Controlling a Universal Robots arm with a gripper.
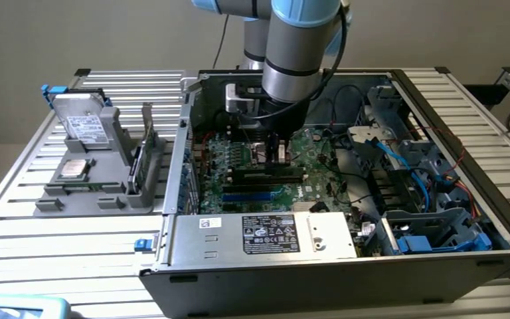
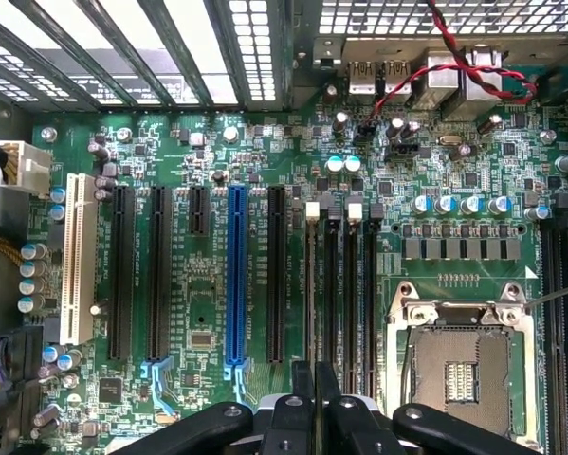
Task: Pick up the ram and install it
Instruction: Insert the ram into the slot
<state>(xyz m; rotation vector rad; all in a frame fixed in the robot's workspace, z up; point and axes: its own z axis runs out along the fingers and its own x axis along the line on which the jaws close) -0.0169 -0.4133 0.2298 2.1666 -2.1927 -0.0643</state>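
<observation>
Wrist view first: the gripper (image 2: 314, 377) has its jaws drawn almost together, with only a thin gap between the fingers. That gap lines up with a narrow edge running along the outermost of the memory slots (image 2: 333, 284). We take that edge for the ram (image 2: 310, 284), seen edge-on and pinched in the jaws, though it is too thin to be sure.

We judge the pick-up done and the stick brought to its slot. We cannot call the seating finished while the jaws have hold of it.

Around it lies the green motherboard (image 2: 198, 313), with a blue expansion slot (image 2: 236, 275) and an open processor socket (image 2: 468, 370).

In the exterior view the gripper (image 1: 277, 149) reaches deep into the open computer case (image 1: 326, 279), behind the labelled power supply (image 1: 264, 234). The case lies on a slatted metal table (image 1: 60, 239). On the exterior view's left a grey holder (image 1: 82, 196) carries a hard drive (image 1: 82, 123) and a processor chip (image 1: 72, 168). A plain pale wall (image 1: 78, 33) stands behind.
</observation>
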